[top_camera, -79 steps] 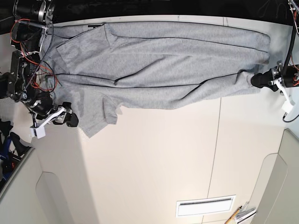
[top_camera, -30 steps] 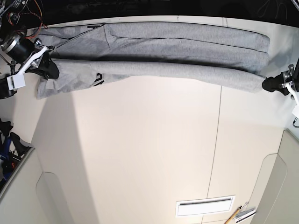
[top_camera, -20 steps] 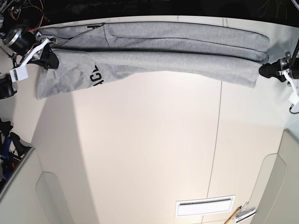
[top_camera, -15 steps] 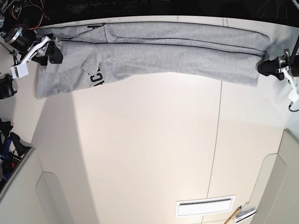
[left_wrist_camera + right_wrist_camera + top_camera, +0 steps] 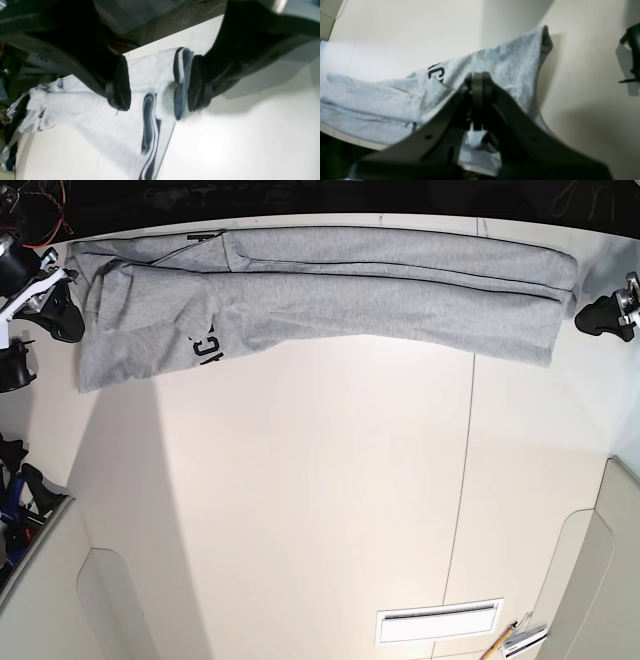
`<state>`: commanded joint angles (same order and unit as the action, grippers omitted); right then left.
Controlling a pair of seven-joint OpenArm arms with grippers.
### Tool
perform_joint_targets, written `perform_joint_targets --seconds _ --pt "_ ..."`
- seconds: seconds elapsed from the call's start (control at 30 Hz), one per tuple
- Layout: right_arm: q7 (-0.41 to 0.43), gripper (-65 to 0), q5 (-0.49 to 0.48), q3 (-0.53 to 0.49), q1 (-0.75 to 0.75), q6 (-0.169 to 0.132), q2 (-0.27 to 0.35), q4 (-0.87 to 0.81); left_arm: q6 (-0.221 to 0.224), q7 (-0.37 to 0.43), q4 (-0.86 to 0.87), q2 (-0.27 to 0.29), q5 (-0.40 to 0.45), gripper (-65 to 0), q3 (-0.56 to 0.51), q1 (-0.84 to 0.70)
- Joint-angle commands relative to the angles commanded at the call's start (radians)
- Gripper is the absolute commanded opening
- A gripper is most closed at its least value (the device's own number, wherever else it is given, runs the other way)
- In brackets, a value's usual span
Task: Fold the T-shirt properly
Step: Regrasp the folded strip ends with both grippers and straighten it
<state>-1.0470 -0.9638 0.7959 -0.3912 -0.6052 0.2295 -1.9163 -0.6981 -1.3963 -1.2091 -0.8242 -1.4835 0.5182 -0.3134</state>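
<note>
Left end effector (image 5: 159,83): parted wide, beside the T-shirt's end; right end effector (image 5: 480,102): opening not discernible; T-shirt (image 5: 380,300): grey, apparently layered, in a long strip across the worktop's far side (image 5: 300,480)

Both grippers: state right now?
Left gripper: open, fingers apart, holding nothing; the folded edge of the T-shirt shows between them.
Right gripper: can't tell open or closed; its fingers are dark and blurred over the shirt.
</note>
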Motion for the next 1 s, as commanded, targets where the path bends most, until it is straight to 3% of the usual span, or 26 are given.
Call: perform_joint_targets --seconds 0.07,0.13,0.27,0.5,0.63,0.87,1.0 --pt "0.020 -65.0 0.025 -0.027 0.000 -0.002 0.000 0.032 0.000 0.000 0.000 0.012 0.000 -25.1 0.000 -0.019" --pt "0.060 -65.0 0.066 -0.069 0.000 -0.002 0.000 0.090 0.000 0.005 0.000 0.037 0.006 -20.0 0.000 -0.019" --pt "0.103 -65.0 0.093 -0.150 0.003 -0.002 0.003 0.222 0.000 0.129 0.000 0.068 0.144 -18.4 0.000 -0.019" --pt "0.124 -65.0 0.093 -0.202 0.009 -0.002 0.002 0.302 0.000 0.133 0.000 0.101 0.146 -18.4 -0.004 -0.019" --pt "0.123 -65.0 0.145 -0.202 0.040 -0.002 0.003 0.313 0.000 0.132 0.000 0.126 0.142 -18.4 -0.019 -0.019" --pt "0.123 -65.0 0.153 -0.202 0.047 -0.001 0.003 0.316 0.000 0.121 0.000 0.128 0.164 -18.4 -0.162 -0.019" --pt "0.123 -65.0 0.152 -0.202 0.048 -0.001 0.003 0.316 0.000 0.120 0.000 0.128 0.169 -18.5 -0.185 -0.019"
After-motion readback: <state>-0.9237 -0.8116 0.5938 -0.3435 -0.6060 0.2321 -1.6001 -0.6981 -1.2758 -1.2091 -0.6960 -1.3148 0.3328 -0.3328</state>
